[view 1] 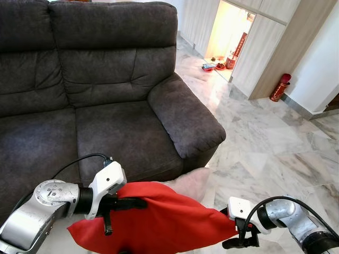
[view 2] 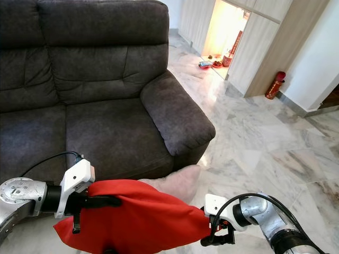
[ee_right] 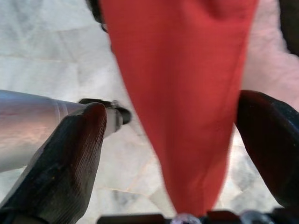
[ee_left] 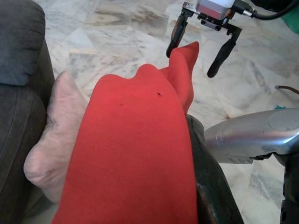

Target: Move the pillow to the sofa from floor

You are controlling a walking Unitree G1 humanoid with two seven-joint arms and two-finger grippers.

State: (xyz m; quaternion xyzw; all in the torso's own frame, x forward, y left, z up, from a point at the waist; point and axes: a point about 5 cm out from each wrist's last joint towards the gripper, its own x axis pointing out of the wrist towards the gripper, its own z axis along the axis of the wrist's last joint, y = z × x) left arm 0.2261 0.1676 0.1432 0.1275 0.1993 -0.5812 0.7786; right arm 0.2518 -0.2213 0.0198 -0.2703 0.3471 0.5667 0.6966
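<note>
Red pillow (view 1: 159,222), held off the marble floor (view 1: 275,148) just near of the grey sofa (view 1: 106,121), spans both arms: left gripper (view 1: 127,203) closed on its left edge, right gripper (ee_left: 202,44) spread wide around its right corner, gripping nothing, readying a lift onto the seat.
</note>
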